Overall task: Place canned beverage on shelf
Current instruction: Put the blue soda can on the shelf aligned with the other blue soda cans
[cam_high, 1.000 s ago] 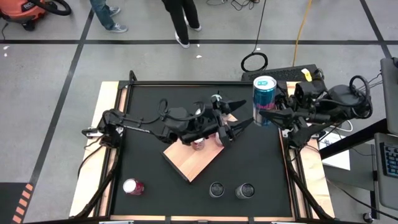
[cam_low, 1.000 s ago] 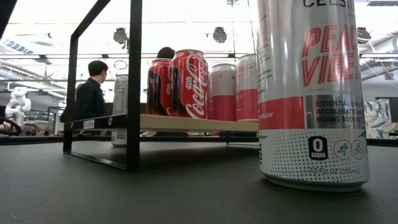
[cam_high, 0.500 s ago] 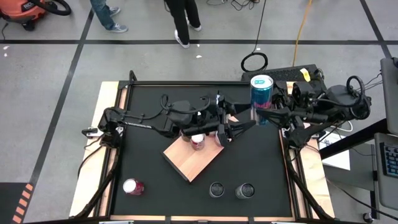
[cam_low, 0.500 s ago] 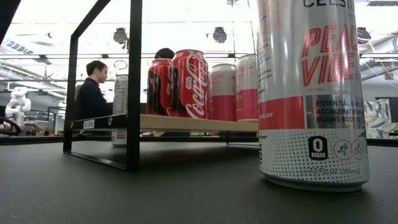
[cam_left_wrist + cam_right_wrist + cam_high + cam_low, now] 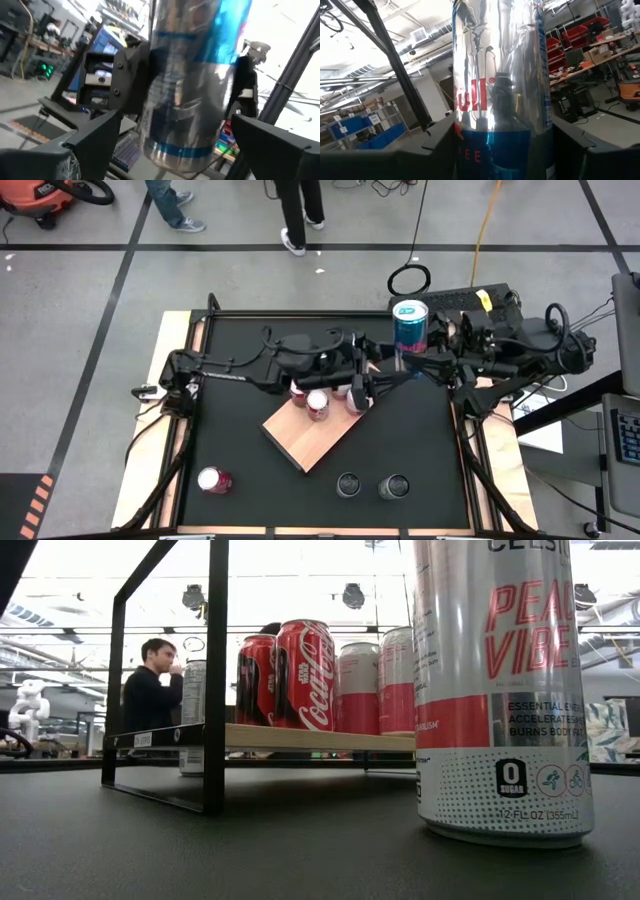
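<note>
Now blue can [image 5: 410, 327] betw. right end effector [image 5: 412, 356] fingers

Two matte-black arms, chunky joint housings, black cables looping loose along the left arm [image 5: 230, 372] and coiled by the right arm [image 5: 530, 350]. Long tapered dark fingers [image 5: 390, 380] up front, round screws on the bracket.
</note>
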Controlling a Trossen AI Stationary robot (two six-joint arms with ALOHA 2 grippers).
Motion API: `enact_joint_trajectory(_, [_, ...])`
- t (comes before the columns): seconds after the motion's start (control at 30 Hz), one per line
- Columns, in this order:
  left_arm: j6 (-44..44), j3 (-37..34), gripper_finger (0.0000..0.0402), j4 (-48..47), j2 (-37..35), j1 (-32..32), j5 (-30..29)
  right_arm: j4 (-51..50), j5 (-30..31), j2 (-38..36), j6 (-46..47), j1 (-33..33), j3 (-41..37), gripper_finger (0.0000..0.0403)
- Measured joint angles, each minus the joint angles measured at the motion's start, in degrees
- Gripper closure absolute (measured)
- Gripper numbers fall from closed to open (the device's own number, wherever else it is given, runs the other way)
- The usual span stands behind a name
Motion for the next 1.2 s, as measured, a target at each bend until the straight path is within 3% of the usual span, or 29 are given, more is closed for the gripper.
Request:
enact_joint_trajectory(0.4, [-1.99, 0.0, 0.0017, -1.4, 0.08, 2.04, 6.38, -0.14, -0.04, 1.04, 0.0, -2.05, 0.0, 0.0183])
enact_joint_trajectory(0.73, [-2.25, 0.0, 0.0019, -2.93, 0.08, 3.02, 6.75, 0.06, -0.09, 2.28, 0.02, -2.25, 0.0, 0.0183])
enact_joint_trajectory(1.2, [-1.7, 0.0, 0.0144, -4.46, 0.08, 3.02, 7.21, -1.27, 0.19, 2.02, 0.43, -2.62, 0.0, 0.0174])
